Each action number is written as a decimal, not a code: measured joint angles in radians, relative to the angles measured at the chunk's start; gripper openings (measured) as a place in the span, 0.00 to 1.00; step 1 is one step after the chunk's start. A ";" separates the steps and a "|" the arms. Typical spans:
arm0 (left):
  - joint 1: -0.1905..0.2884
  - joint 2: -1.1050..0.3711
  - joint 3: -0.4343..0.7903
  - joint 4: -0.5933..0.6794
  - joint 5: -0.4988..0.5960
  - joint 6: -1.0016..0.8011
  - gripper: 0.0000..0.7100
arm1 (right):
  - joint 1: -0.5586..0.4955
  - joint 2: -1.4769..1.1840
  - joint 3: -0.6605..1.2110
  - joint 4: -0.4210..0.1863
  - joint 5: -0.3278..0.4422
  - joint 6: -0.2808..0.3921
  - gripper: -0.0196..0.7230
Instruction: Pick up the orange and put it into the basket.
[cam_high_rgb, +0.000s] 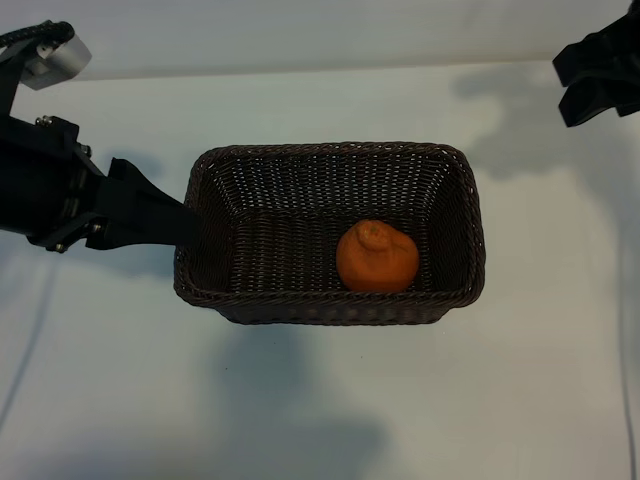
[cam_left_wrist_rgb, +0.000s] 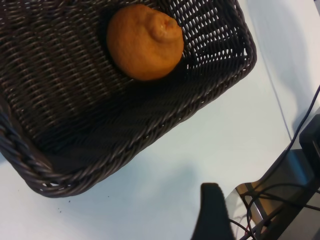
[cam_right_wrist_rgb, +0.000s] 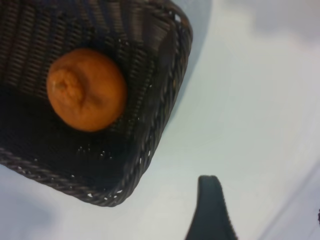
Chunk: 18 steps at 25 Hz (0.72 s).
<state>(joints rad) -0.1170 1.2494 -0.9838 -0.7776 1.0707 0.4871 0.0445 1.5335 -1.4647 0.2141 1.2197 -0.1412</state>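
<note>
No text, label or number can be read anywhere.

The basket (cam_high_rgb: 330, 300) is open from above; only the orange (cam_high_rgb: 377, 257) occupies its floor. Left pincer (cam_high_rgb: 165, 220) crowds its left rim; surface (cam_high_rgb: 320, 400) around lies bare.

The left arm reaches in low from the exterior view's left edge, its left gripper (cam_high_rgb: 165, 222) pointing right with jaws closed and nothing between them. The right arm sits high in the far right corner, its right gripper (cam_high_rgb: 590, 95) also closed and holding nothing.
</note>
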 joint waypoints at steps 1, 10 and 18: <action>0.000 0.000 0.000 0.000 0.000 0.000 0.76 | 0.000 -0.012 0.001 -0.001 0.001 0.001 0.68; 0.000 0.000 0.000 0.000 0.000 0.001 0.76 | 0.000 -0.046 0.107 0.001 0.002 0.020 0.60; 0.000 0.000 0.000 -0.001 0.000 0.001 0.76 | 0.000 -0.078 0.108 0.016 0.002 0.025 0.53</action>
<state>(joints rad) -0.1170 1.2494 -0.9838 -0.7789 1.0707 0.4878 0.0445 1.4551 -1.3568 0.2306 1.2216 -0.1159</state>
